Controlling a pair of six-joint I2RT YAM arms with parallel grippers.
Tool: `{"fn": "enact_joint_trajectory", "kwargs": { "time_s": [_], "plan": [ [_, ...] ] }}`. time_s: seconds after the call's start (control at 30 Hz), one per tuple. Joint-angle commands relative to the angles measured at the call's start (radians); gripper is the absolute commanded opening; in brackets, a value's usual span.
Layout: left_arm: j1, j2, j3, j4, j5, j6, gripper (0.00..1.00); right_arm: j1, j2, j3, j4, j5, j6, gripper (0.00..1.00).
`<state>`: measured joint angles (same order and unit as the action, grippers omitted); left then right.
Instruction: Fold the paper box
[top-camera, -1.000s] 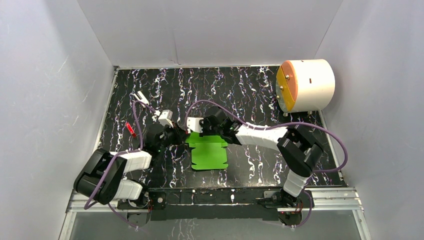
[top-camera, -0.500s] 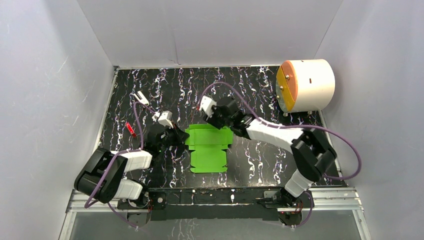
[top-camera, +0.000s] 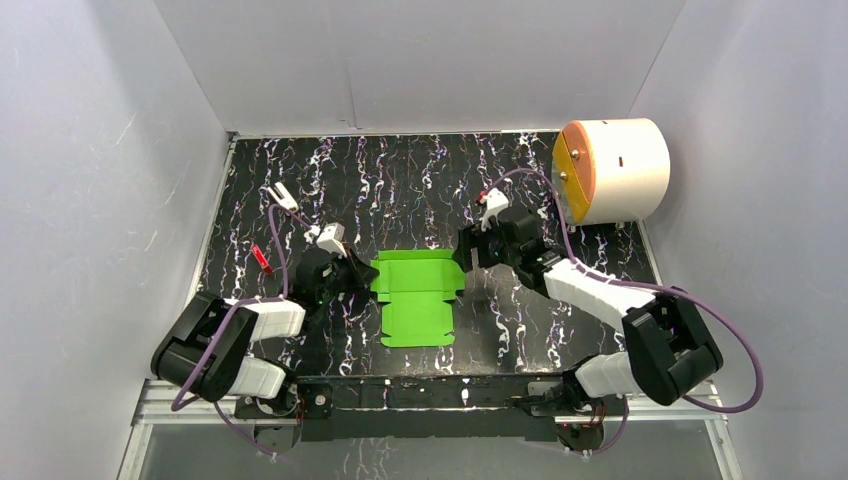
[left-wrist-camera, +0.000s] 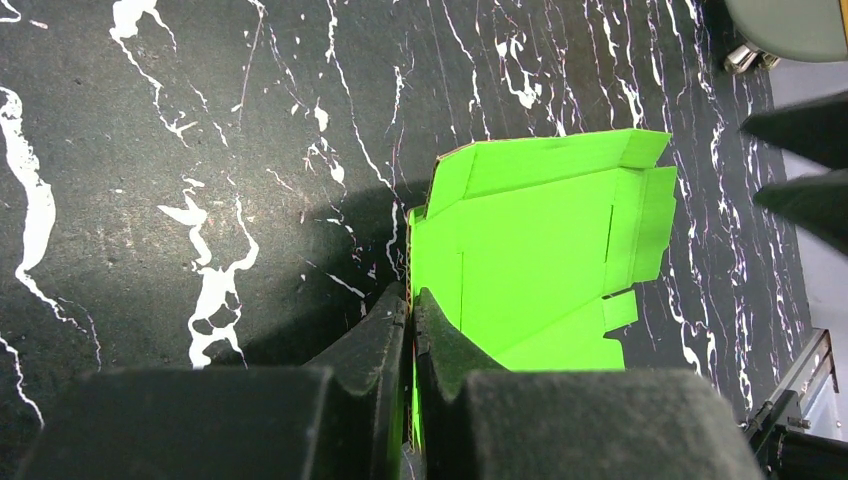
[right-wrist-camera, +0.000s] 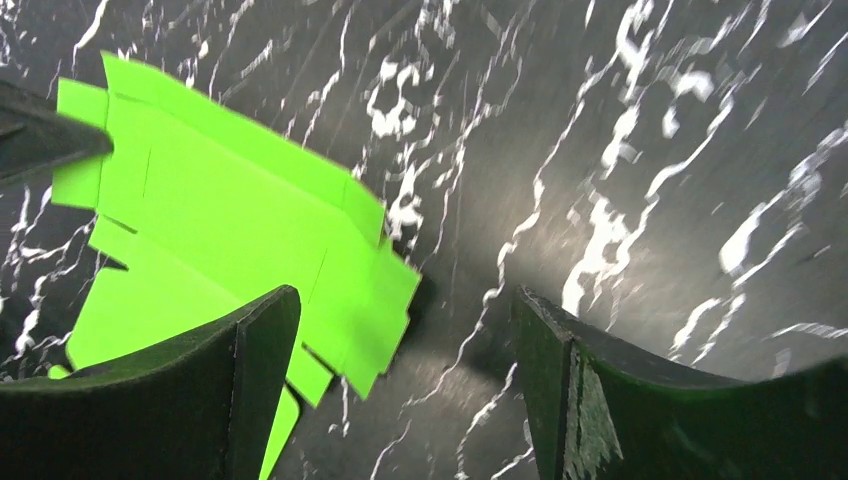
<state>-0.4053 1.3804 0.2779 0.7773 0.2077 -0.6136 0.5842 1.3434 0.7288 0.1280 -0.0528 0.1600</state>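
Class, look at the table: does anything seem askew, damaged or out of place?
The paper box is not lying flat: the left gripper pinches its left edge and its far flap tilts up. No tear shows. A small red item lies further left, unidentifiable.

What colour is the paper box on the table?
Bright green; the paper box shows best in the left wrist view.
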Motion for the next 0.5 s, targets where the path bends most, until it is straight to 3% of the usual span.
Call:
{"fn": "enact_joint_trajectory", "kwargs": {
  "time_s": [0.0, 0.3, 0.47],
  "plan": [
    [0.0, -0.001, 0.012, 0.035, 0.007, 0.003, 0.02, -0.018, 0.002, -0.082, 0.155, -0.109, 0.181, 0.84],
    [0.001, -0.004, 0.006, 0.053, 0.013, -0.011, 0.01, -0.021, 0.144, -0.19, 0.391, -0.197, 0.303, 0.76],
    [0.001, -0.006, 0.005, 0.056, 0.019, -0.018, 0.01, -0.025, 0.251, -0.198, 0.503, -0.266, 0.344, 0.63]
  ]
}}
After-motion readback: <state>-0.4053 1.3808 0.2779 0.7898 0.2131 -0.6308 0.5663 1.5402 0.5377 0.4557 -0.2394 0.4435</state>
